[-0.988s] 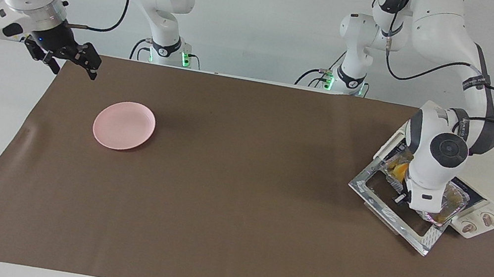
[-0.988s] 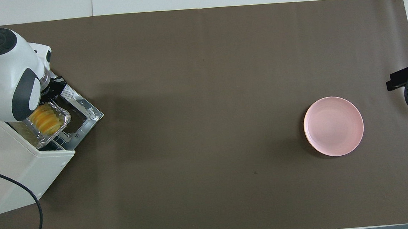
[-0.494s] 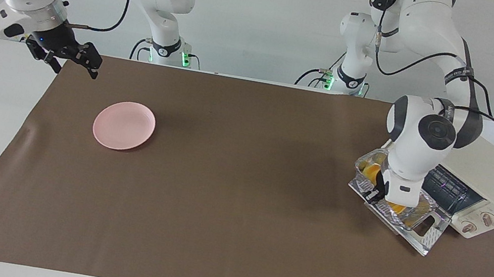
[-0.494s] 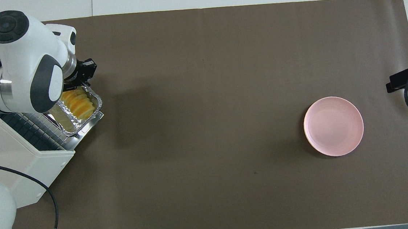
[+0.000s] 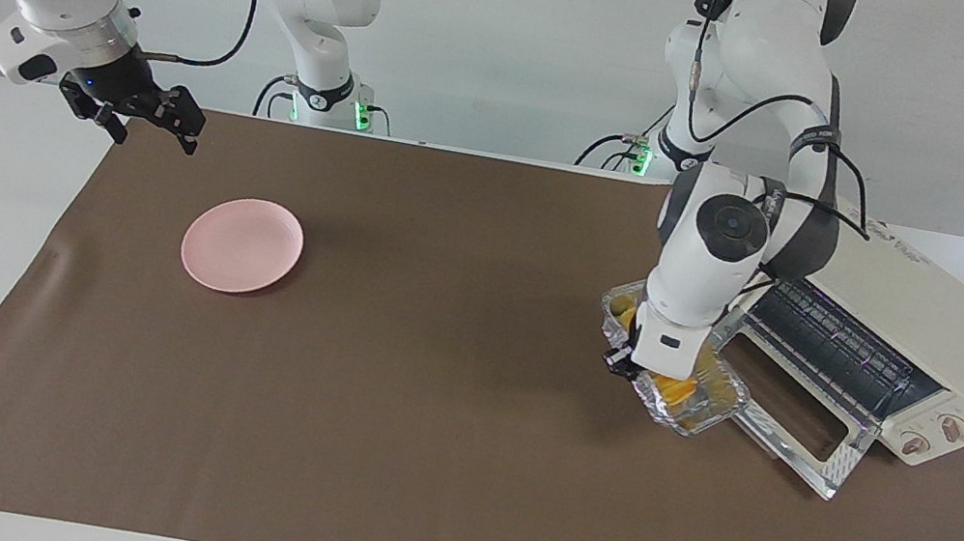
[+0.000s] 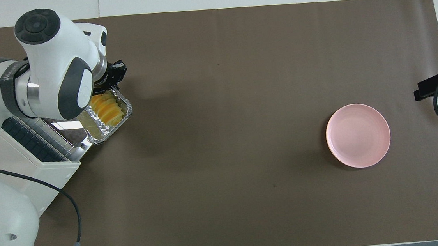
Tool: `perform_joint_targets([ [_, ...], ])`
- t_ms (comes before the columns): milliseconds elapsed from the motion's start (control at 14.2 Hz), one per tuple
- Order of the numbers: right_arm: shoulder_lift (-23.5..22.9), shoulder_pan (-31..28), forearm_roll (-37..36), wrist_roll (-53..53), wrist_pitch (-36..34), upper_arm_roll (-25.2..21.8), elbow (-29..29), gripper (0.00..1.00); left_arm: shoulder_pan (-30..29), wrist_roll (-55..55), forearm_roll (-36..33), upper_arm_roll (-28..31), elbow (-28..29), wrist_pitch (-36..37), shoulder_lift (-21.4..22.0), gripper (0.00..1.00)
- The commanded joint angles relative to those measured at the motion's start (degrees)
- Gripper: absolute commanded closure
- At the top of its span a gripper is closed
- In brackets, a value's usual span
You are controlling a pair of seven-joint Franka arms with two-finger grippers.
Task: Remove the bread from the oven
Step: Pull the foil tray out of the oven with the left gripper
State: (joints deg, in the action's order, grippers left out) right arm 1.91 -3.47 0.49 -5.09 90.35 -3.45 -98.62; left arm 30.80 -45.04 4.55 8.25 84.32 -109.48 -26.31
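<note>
1. Bread (image 6: 107, 108) lies in a crinkled foil tray (image 6: 119, 121), and tray and loaf are now out of the oven (image 5: 942, 333); a second ago they were only partly out of the oven mouth, over the lowered door (image 5: 815, 444).
2. Over that second the left hand (image 5: 623, 361) has drawn the tray away from the oven toward the middle of the table (image 5: 431, 458). The tray now hangs past the door's outer edge, over the brown mat (image 6: 248, 199) just beside the door.
3. The left hand is clamped tight on the tray's rim at the end toward the table's middle; it grips the foil, not the loaf itself.
4. In my judgement the main step is nearly done: the bread has cleared the oven and needs only setting down, whether on the mat or carried on to the plate.
5. The right hand (image 5: 143, 118) waits in the air over the mat's edge at the right arm's end of the table, its fingers spread wide and holding nothing.
6. A pink plate (image 6: 358, 135) sits empty on the mat near that hand, well apart from the oven.
7. Nothing stands between tray and plate. The open door and the bare wire rack (image 5: 832, 341) lie close beside the tray; a thin foil rim held at one end could well bend or tip.
</note>
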Motion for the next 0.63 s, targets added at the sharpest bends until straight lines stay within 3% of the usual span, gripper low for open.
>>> perform_joint_targets([
  [0,2.0,-0.5,-0.8,-1.3,-0.1,0.2,-2.2,0.00,5.8,-3.5,2.4,1.2,-3.9,2.5,-2.1,1.00],
  [423,2.0,-0.5,-0.8,-1.0,0.2,0.2,-2.1,0.00,11.3,-6.8,1.3,1.2,-4.9,1.6,-3.0,1.00],
  [564,2.0,-0.5,-0.8,-0.9,0.4,0.2,-2.1,0.00,12.5,0.2,-2.4,0.9,-6.1,0.5,-3.3,1.00],
])
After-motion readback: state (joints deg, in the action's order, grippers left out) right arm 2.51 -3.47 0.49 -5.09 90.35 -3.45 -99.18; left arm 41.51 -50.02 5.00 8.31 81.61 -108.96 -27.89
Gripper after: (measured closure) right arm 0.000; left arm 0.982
